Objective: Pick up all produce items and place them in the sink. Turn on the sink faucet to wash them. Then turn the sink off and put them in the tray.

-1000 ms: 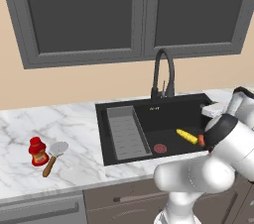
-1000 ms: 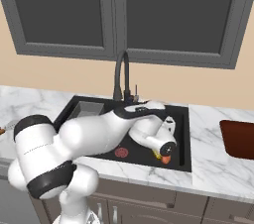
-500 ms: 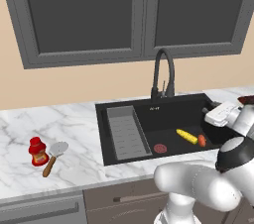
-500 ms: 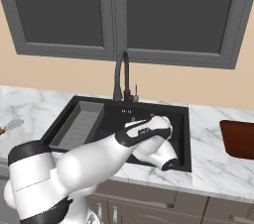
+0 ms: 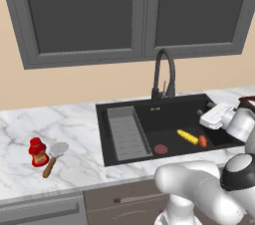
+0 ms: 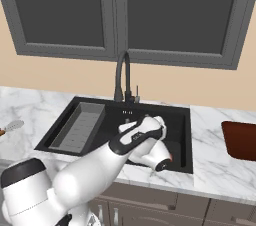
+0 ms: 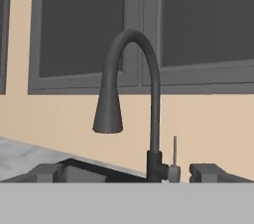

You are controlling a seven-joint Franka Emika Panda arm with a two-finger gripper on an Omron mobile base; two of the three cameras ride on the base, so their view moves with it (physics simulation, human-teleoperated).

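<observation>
Jaws: standing wide open, holding nothing, facing tall black gooseneck faucet (image 7: pixel 130 114).
Gripper (image 7: pixel 128 172): hovering over matte-black rectangular sink (image 5: pixel 119 157).
Produce: yellow corn cob (image 5: pixel 188 137) & small orange-red vegetable (image 5: pixel 202 141) lying in basin, near red drain (image 5: pixel 160 149).

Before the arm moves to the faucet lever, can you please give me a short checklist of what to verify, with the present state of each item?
1. Both produce items lie in the sink: ok. The corn cob and the orange-red vegetable rest on the basin floor.
2. Gripper is open and holds nothing: ok.
3. Gripper faces the faucet: ok, the hand view looks straight at it.
4. Lever lies between the fingertips' line: ok; it stands just right of the faucet base.
5. Water is running: not ok, no stream is seen under the spout.
6. Tray is ready: ok, it sits in the left part of the sink.
</observation>
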